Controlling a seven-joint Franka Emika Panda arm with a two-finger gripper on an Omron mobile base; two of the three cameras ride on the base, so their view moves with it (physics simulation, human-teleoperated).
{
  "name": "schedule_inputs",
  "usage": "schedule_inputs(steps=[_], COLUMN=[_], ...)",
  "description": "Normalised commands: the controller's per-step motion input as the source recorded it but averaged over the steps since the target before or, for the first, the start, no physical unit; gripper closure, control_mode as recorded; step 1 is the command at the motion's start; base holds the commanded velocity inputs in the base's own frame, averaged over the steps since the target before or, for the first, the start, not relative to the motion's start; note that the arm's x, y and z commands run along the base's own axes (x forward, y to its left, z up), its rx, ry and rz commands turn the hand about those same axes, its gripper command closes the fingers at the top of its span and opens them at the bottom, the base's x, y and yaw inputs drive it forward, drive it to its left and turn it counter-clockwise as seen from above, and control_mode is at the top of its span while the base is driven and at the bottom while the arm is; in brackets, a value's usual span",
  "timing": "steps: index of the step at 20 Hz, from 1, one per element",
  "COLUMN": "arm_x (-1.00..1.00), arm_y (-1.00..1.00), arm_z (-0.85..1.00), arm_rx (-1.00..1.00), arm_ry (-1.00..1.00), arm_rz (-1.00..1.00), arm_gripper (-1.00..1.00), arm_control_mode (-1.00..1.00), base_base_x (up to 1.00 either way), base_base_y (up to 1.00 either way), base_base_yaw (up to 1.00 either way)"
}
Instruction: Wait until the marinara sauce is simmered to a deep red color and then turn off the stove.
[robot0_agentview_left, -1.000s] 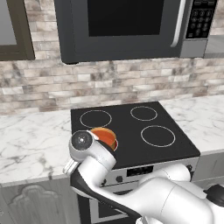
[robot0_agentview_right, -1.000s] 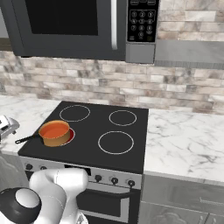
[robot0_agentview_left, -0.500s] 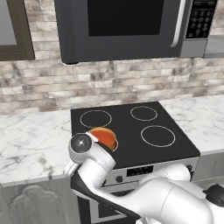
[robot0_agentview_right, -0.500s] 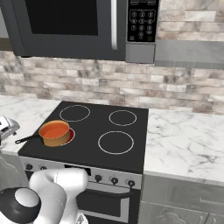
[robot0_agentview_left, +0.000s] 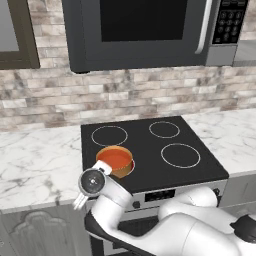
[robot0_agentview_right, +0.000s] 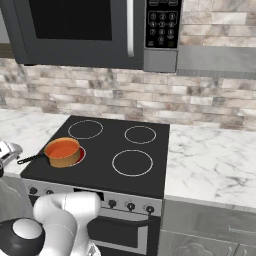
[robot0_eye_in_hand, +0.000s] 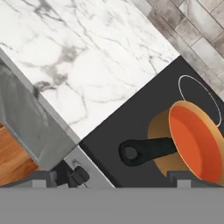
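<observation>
Sauce (robot0_agentview_right: 62, 148) orange-red as before, saucepan (robot0_eye_in_hand: 183, 146) unmoved, claw (robot0_eye_in_hand: 113, 177) spread wide, empty.

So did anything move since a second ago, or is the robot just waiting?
Only the arm visibly moved. The saucepan sits on the same front burner of the stove, its marinara sauce looks the same orange-red, and the pincer hangs open above the stove's front corner, holding nothing.
</observation>
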Motion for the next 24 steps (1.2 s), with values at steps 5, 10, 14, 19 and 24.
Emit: schedule_inputs(steps=[5, 10, 14, 19, 24], arm_x=[0.0, 0.0, 0.0, 0.0, 0.0], arm_y=[0.0, 0.0, 0.0, 0.06, 0.14], arm_z=[-0.27, -0.27, -0.26, -0.22, -0.17], arm_rx=[0.0, 0.0, 0.0, 0.0, -0.01], arm_ry=[-0.1, -0.11, -0.11, -0.09, -0.06], arm_rz=[0.01, 0.0, 0.0, 0.0, 0.0], arm_gripper=[-1.0, -1.0, -1.0, -1.0, -1.0], arm_control_mode=[-1.0, -1.0, -1.0, -1.0, -1.0], base_base_x=[0.0, 0.0, 0.0, 0.0, 0.0], base_base_y=[0.0, 0.0, 0.0, 0.0, 0.0], base_base_yaw=[0.0, 0.0, 0.0, 0.0, 0.0])
